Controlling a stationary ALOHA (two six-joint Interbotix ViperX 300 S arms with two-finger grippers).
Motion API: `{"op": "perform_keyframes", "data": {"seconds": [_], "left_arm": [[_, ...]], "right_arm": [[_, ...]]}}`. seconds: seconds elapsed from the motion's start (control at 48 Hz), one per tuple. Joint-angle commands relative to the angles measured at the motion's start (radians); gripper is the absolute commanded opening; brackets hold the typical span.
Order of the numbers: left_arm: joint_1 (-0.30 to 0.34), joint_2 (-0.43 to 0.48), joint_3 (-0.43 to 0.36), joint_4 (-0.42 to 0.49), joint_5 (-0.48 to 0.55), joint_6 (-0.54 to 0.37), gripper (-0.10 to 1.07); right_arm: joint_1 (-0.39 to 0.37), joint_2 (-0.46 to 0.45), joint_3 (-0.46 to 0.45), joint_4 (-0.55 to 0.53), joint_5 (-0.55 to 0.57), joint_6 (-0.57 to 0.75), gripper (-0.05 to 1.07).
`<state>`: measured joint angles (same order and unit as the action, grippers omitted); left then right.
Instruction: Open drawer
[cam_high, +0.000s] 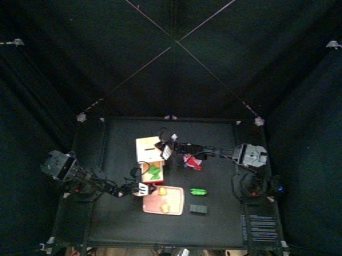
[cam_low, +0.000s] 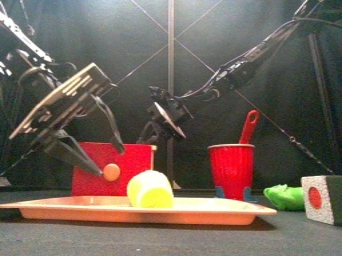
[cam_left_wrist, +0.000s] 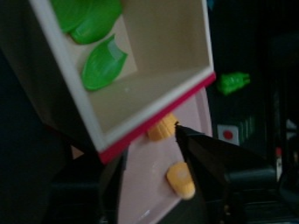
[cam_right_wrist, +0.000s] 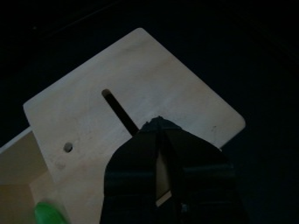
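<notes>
Here's the drawer (cam_left_wrist: 140, 79), and by the look of it it's already out: the left wrist view looks straight down into its pale wooden box, green pieces (cam_left_wrist: 103, 63) lying inside. The red front panel (cam_low: 114, 160) faces the bench's front edge, with the orange knob (cam_low: 111, 172) at the middle of it. The drawer sits toward the left middle of the bench (cam_high: 221, 135), just behind the pink tray (cam_low: 80, 207).

Now the left claw (cam_low: 100, 162): spread wide, gripping nothing, its two black fingers straddling the knob without pinching it. I'd judge the pull is done and the knob has been let go.

Over to the right arm. It reaches in from the right and hangs over the flat wooden top (cam_right_wrist: 128, 96) of the cabinet, the right claw (cam_right_wrist: 163, 171) close above that slotted board. My guess is it's there to steady the cabinet so it doesn't slide. Whether it presses on the board, I can't tell.
</notes>
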<state>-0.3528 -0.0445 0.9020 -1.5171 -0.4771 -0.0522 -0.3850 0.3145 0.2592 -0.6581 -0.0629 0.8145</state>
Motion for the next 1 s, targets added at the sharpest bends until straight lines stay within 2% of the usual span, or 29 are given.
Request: {"op": "perform_keyframes", "data": {"seconds": [0.0, 0.208, 0.417, 0.646, 0.979], "left_arm": [[0.006, -0.038, 0.002, 0.020, 0.009, 0.002, 1.00], [0.008, -0.117, 0.058, 0.028, 0.009, 0.006, 1.00], [0.008, -0.233, 0.120, 0.103, 0.009, 0.009, 1.00], [0.025, -0.359, 0.176, 0.261, 0.008, 0.006, 1.00], [0.092, -0.459, 0.245, 0.472, 0.008, 0.005, 1.00]], "right_arm": [[0.000, -0.009, -0.006, -0.002, 0.009, 0.002, 0.41], [0.000, -0.009, -0.006, -0.002, 0.009, 0.002, 0.41], [0.002, -0.009, -0.009, -0.002, 0.009, 0.000, 0.41], [0.003, -0.009, -0.014, -0.002, 0.009, 0.000, 0.41], [0.012, -0.009, -0.040, -0.002, 0.005, 0.002, 0.41]]}}
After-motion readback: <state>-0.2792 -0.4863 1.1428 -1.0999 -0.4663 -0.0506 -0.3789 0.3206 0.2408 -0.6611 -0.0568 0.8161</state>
